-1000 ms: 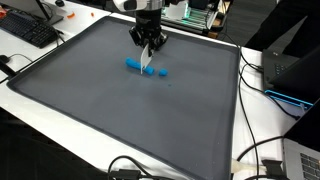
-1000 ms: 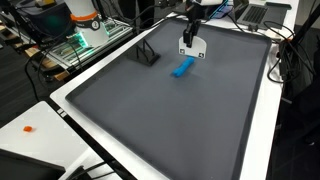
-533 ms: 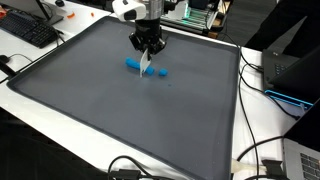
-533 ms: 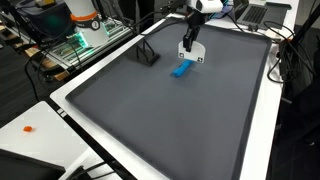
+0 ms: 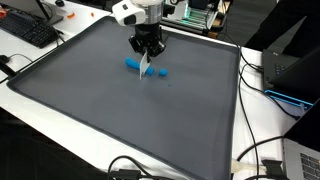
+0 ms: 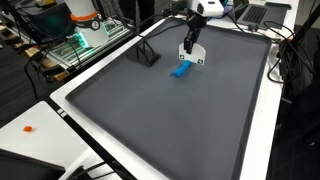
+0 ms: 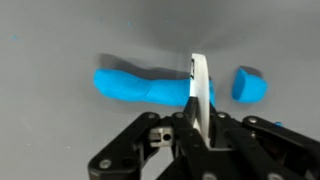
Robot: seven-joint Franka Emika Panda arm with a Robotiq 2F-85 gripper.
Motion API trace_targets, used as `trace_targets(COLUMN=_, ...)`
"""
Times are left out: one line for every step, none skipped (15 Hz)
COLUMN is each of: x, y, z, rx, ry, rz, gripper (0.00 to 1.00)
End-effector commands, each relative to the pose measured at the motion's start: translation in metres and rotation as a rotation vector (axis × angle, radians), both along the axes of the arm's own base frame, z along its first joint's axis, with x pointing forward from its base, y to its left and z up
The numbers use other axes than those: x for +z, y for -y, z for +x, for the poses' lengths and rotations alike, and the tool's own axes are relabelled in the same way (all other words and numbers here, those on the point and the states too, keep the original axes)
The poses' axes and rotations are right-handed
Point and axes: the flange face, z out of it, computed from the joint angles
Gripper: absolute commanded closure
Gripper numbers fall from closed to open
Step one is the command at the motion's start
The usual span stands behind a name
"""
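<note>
My gripper is shut on a thin white blade that stands edge-on. Its lower edge is at the right end of a long blue dough roll. A short blue piece lies apart just to the right of the blade. In both exterior views the gripper points down over the roll on the dark grey mat. The small piece lies beside the blade.
A small black stand sits on the mat near the roll. A keyboard, a laptop and cables lie around the mat on the white table. An orange bit lies on the table.
The wrist has moved down a little above the roll, still holding the blade. The blue pieces have not moved.
</note>
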Motion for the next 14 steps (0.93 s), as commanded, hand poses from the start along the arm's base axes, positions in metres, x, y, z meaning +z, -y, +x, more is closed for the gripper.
trace_targets(x=-0.018, y=0.001, z=-0.001, rx=-0.003, ry=-0.011, rz=-0.021, gripper=0.98)
trace_targets(x=-0.02, y=0.001, z=-0.001, rx=-0.004, ry=-0.014, rz=-0.019, gripper=0.98)
trace_targets(x=-0.022, y=0.001, z=-0.002, rx=-0.004, ry=-0.018, rz=-0.019, gripper=0.98)
trace_targets(x=-0.024, y=0.001, z=-0.002, rx=-0.004, ry=-0.022, rz=-0.019, gripper=0.98)
trace_targets(x=-0.027, y=0.001, z=-0.003, rx=-0.005, ry=-0.025, rz=-0.017, gripper=0.98)
trace_targets(x=-0.029, y=0.001, z=-0.003, rx=-0.005, ry=-0.029, rz=-0.016, gripper=0.98)
trace_targets(x=-0.031, y=0.001, z=-0.004, rx=-0.005, ry=-0.032, rz=-0.015, gripper=0.98)
trace_targets(x=-0.033, y=0.001, z=-0.005, rx=-0.006, ry=-0.037, rz=-0.013, gripper=0.98)
trace_targets(x=-0.035, y=0.0, z=-0.006, rx=-0.007, ry=-0.041, rz=-0.011, gripper=0.98)
trace_targets(x=-0.038, y=-0.001, z=-0.007, rx=-0.008, ry=-0.05, rz=-0.01, gripper=0.98)
trace_targets(x=-0.04, y=-0.002, z=-0.009, rx=-0.008, ry=-0.063, rz=-0.011, gripper=0.98)
trace_targets(x=-0.041, y=-0.004, z=-0.01, rx=-0.006, ry=-0.066, rz=-0.006, gripper=0.98)
trace_targets(x=-0.041, y=-0.006, z=-0.011, rx=-0.006, ry=-0.07, rz=0.003, gripper=0.98)
trace_targets(x=-0.041, y=-0.007, z=-0.012, rx=-0.009, ry=-0.071, rz=0.004, gripper=0.98)
